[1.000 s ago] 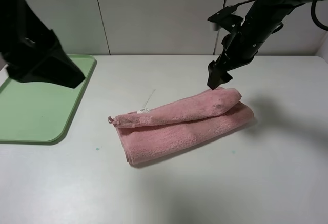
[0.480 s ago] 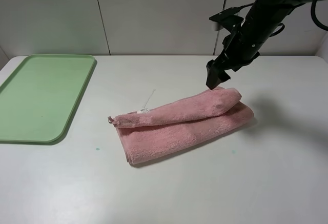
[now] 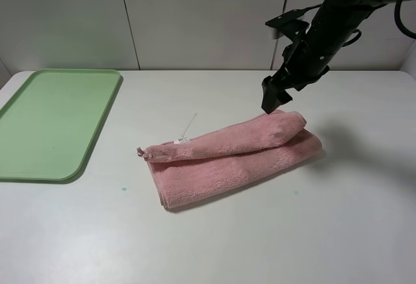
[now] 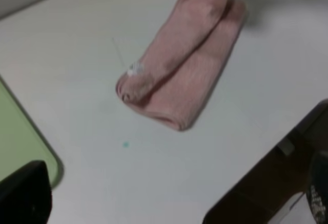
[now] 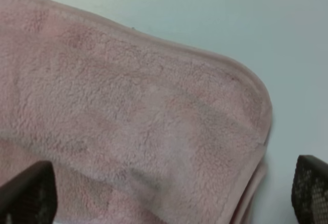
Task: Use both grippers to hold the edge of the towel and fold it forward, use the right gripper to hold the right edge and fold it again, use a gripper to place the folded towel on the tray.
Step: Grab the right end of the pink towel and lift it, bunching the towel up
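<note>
Towel [image 3: 231,157]: dusty-pink terry, fluffy nap, flatter stitched hem at edge. Folded into long band, upper layer humped loosely over lower one. Small white tag [image 3: 182,140] near left end. Lies slantwise mid-table, on smooth white table [image 3: 195,245], well apart from tray [image 3: 45,121].

Tray: light-green plastic, flat rectangle, rounded corners, low raised rim, at table's left side.

Right gripper [image 3: 273,99]: black claw just above towel's right end, fingers spread wide, nothing held.

Left gripper [image 4: 171,188]: high over table, likewise wide apart, holding nothing.
</note>
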